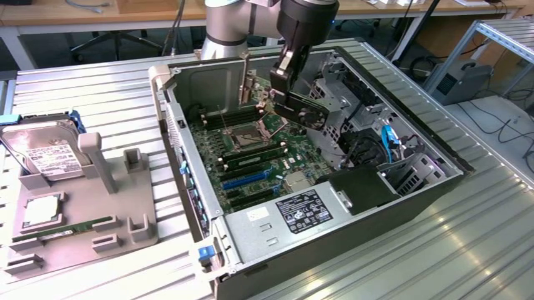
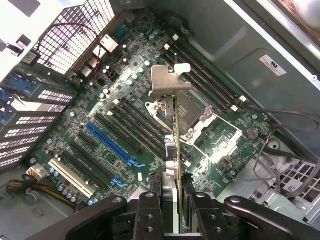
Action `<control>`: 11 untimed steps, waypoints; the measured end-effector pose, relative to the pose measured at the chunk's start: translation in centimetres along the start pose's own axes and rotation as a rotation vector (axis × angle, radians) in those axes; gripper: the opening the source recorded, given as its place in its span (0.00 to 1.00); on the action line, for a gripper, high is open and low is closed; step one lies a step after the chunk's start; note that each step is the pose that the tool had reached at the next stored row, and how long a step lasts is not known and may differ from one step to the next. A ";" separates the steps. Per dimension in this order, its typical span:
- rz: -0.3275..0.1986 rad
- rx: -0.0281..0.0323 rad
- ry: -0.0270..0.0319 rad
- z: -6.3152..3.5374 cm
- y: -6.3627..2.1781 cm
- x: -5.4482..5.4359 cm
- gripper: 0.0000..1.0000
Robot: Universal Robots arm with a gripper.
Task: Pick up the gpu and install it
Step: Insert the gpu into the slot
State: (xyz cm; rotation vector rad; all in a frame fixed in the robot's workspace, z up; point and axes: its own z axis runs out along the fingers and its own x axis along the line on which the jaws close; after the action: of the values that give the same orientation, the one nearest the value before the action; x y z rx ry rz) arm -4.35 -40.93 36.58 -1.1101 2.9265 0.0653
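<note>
The gpu (image 1: 304, 111) hangs tilted over the motherboard (image 1: 250, 144) inside the open computer case, and my gripper (image 1: 284, 92) is shut on its upper edge. In the wrist view the card (image 2: 178, 150) shows edge-on between my fingers (image 2: 150, 212), with its silver bracket (image 2: 167, 82) at the far end, above the CPU socket area. It touches no slot. The blue expansion slot (image 2: 112, 145) lies off to one side of the card. In the exterior view the same slot (image 1: 246, 180) sits nearer the camera than the card.
The case walls (image 1: 171, 125) ring the board. Drive cages and cables (image 1: 379, 144) fill the exterior view's right, and a power supply (image 1: 301, 212) the near end. A grey holder (image 1: 125, 206) on the exterior view's left carries a hard drive (image 1: 46, 153) and a green memory stick (image 1: 79, 226).
</note>
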 end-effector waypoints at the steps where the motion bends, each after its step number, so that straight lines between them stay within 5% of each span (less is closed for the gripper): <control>1: -0.003 -0.0001 0.0001 0.00 0.00 0.0 0.27; 11: -0.037 -0.0009 0.0013 0.02 0.00 0.0 0.27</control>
State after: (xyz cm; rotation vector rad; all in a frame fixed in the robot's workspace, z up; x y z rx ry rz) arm -4.35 -40.93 36.55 -1.1645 2.9060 0.0657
